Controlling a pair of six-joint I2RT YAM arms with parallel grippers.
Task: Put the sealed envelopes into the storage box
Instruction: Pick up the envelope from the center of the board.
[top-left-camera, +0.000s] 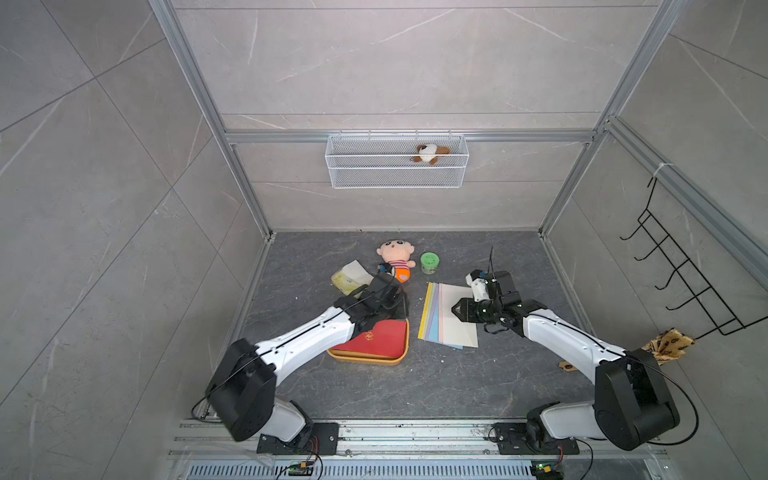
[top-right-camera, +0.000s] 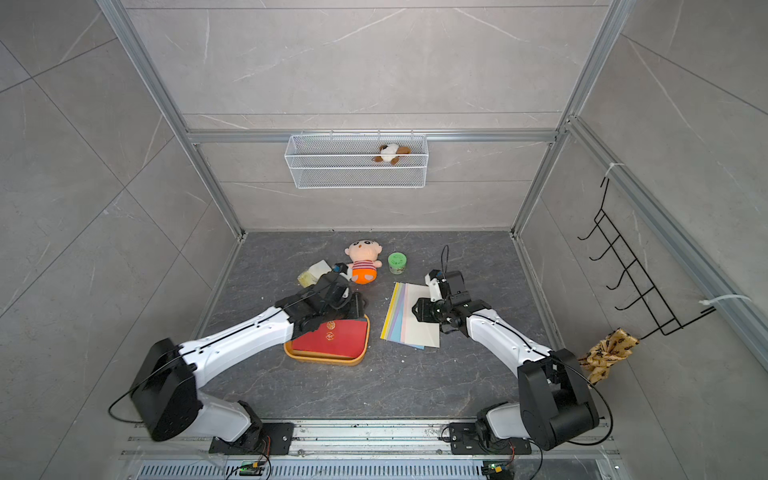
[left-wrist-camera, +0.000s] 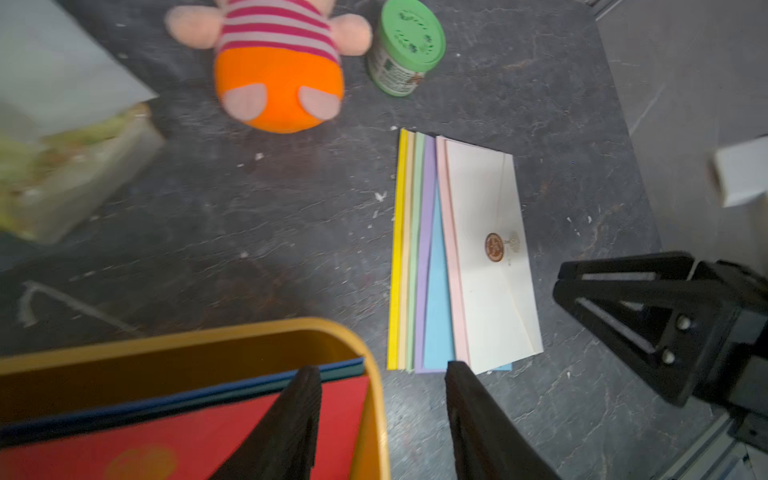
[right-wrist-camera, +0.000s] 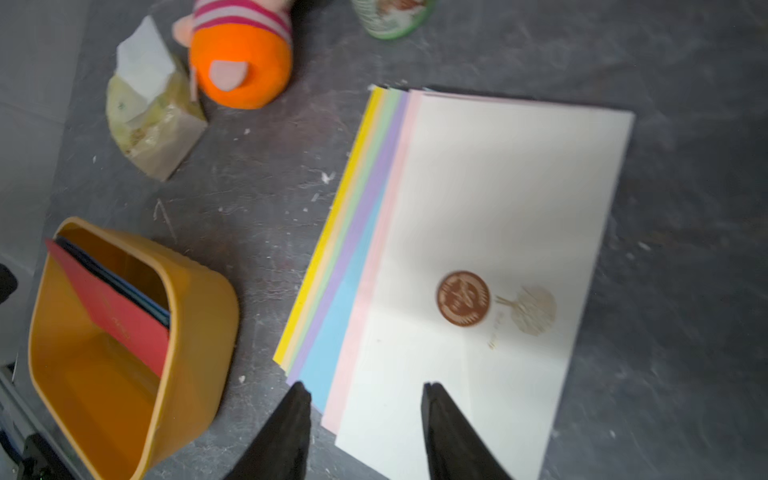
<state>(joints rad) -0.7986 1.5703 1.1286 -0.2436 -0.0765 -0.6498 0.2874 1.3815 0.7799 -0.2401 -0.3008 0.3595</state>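
Note:
The mustard storage box (top-left-camera: 365, 359) (top-right-camera: 324, 359) lies at centre left with a red envelope (top-left-camera: 382, 340) (left-wrist-camera: 166, 436) on top of navy and green ones. To its right, a fan of sealed envelopes (top-left-camera: 449, 324) (top-right-camera: 411, 328) lies on the floor: yellow, light green, lilac, blue and pink under a cream one (right-wrist-camera: 498, 232) with a brown seal. My left gripper (left-wrist-camera: 382, 374) (top-left-camera: 399, 305) is open and empty over the box's far right corner (left-wrist-camera: 365, 353). My right gripper (right-wrist-camera: 365, 390) (top-left-camera: 455, 309) hangs open and empty well above the cream envelope.
A plush doll (top-left-camera: 397, 259), a green-lidded jar (top-left-camera: 429, 263) and a crinkly tissue pack (top-left-camera: 349, 278) lie behind the box and envelopes. A white wire basket (top-left-camera: 397, 162) holding a small plush hangs on the back wall. A black hook rack (top-left-camera: 681, 282) is on the right wall.

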